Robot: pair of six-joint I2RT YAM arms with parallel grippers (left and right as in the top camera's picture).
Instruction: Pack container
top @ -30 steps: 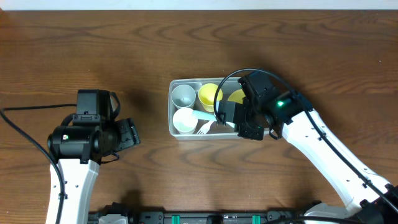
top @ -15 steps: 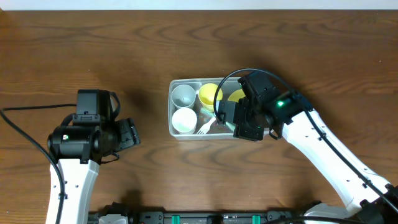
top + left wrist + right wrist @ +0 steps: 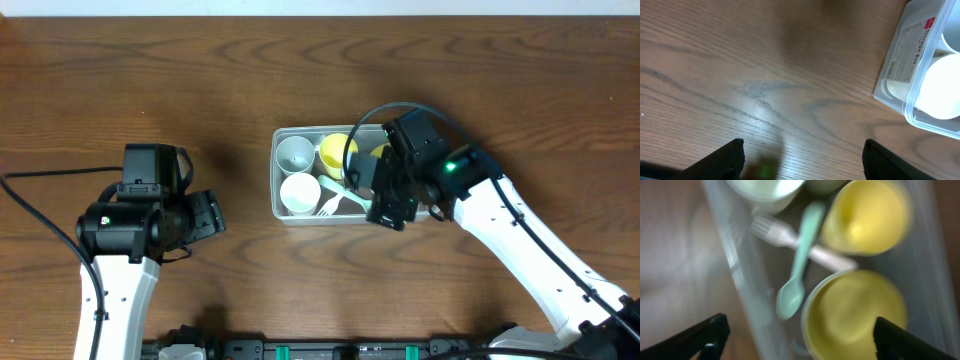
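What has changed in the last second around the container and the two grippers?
The right gripper pulled back slightly upward and stands open; it seems to have let go of the teal spoon, which now lies in the container across the white fork. The left gripper, the container and the bowls stayed in place.

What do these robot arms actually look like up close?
Both are white tubes with bulky black joint housings. The right arm carries a small green light and a black cable looping over its wrist; the left arm trails a black lead too. The left gripper and right gripper each have two black fingers.
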